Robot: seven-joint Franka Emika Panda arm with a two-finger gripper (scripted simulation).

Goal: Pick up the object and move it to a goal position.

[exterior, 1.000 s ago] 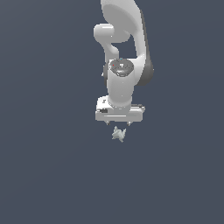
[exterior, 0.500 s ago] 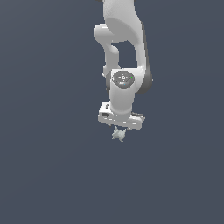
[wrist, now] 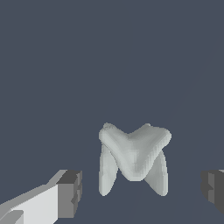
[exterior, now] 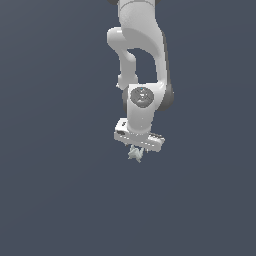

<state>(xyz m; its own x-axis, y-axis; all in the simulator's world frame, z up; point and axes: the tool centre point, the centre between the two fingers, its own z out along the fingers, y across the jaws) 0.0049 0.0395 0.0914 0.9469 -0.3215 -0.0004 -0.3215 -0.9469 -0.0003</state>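
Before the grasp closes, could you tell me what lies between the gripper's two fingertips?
In the wrist view, the pale spiky object sits between the fingertips of the open gripper, with bare gaps either side.

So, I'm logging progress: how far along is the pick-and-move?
Done: the gripper is lowered around the pale spiky object, one finger on each side. In hand: closing; gaps show beside both fingers, so it is not gripped. Left: grasp, lift, carry to the goal, which is not visible.

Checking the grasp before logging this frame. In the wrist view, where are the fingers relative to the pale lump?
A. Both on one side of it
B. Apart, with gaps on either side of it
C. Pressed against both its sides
B: the fingers stand clear of the lump, one on each side, with background showing between.
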